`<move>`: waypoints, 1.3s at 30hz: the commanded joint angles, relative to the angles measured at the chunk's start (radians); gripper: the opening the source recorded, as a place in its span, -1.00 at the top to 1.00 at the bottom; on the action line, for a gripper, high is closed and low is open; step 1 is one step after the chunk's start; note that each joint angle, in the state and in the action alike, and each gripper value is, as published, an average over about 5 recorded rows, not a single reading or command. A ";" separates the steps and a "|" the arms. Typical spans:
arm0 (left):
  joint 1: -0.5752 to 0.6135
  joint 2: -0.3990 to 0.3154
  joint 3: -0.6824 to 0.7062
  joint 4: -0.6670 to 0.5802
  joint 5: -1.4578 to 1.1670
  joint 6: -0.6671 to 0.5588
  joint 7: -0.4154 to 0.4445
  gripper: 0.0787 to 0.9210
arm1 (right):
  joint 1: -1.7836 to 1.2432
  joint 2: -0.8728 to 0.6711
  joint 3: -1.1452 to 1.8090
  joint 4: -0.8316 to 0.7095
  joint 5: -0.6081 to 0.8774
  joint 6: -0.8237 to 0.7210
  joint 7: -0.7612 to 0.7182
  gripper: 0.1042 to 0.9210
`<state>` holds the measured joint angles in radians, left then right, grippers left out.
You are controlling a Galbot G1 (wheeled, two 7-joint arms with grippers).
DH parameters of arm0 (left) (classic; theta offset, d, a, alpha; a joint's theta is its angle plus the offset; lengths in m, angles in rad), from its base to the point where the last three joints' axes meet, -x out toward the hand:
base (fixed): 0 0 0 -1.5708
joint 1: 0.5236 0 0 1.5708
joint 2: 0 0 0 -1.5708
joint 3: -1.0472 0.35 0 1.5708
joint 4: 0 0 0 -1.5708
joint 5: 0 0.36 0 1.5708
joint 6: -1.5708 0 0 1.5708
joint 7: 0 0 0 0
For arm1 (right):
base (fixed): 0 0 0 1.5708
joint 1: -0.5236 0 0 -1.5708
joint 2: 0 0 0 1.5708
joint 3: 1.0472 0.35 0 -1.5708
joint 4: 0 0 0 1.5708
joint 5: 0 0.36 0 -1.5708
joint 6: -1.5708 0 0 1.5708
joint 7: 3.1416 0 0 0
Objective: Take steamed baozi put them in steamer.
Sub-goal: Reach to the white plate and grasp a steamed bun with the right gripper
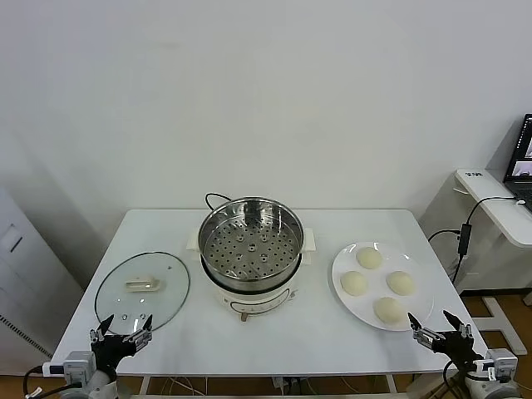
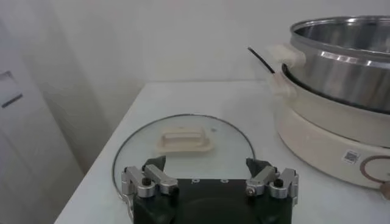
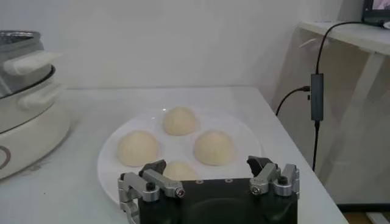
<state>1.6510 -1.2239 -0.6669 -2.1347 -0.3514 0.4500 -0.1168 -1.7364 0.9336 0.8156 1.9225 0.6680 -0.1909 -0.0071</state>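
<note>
Four steamed baozi (image 1: 381,283), smooth, round and cream-white, lay apart from one another on a white plate (image 1: 342,265) at the counter's (image 1: 166,224) right side, near its front and right edges. The steamer (image 1: 249,243) stood at mid-counter with bare surface between it and the plate, its shiny perforated basket holding nothing. The left hand (image 1: 124,332) waited at the front edge beside a glass lid (image 1: 142,288), the right hand (image 1: 440,327) just before the plate, each with fingers spread apart and holding nothing.

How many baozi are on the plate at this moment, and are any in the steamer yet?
4, all on the plate: far baozi, left baozi, right baozi, near baozi. The steamer holds none; nothing appears hidden.
</note>
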 commanded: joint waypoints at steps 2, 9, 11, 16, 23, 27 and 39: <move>0.001 0.000 -0.001 -0.001 0.001 0.001 0.001 -0.77 | -0.001 0.000 0.000 0.001 -0.005 0.000 0.000 -0.76; 0.002 -0.002 -0.003 -0.007 0.001 0.003 0.001 -0.77 | 0.002 -0.003 0.001 -0.001 -0.016 -0.003 0.001 -0.76; 0.002 -0.002 -0.004 -0.008 0.001 0.003 0.001 -0.77 | 0.004 -0.006 0.001 0.000 -0.017 -0.006 0.000 -0.76; 0.003 -0.001 -0.004 -0.009 0.001 0.004 0.001 -0.77 | 0.039 -0.016 0.008 -0.023 -0.078 0.002 -0.035 -0.76; 0.004 -0.001 -0.004 -0.014 0.001 0.009 0.001 -0.77 | 0.221 -0.071 0.019 -0.154 -0.500 0.110 -0.139 -0.76; -0.003 0.000 0.002 -0.015 0.001 0.015 0.002 -0.77 | 0.328 -0.107 -0.005 -0.224 -0.691 0.181 -0.184 -0.76; -0.015 0.008 0.008 -0.013 0.002 0.021 0.004 -0.77 | 0.718 -0.263 -0.251 -0.435 -1.065 0.281 -0.293 -0.76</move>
<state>1.6409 -1.2177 -0.6617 -2.1495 -0.3502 0.4687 -0.1131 -1.1996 0.7330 0.6556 1.5833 -0.1929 0.0466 -0.2531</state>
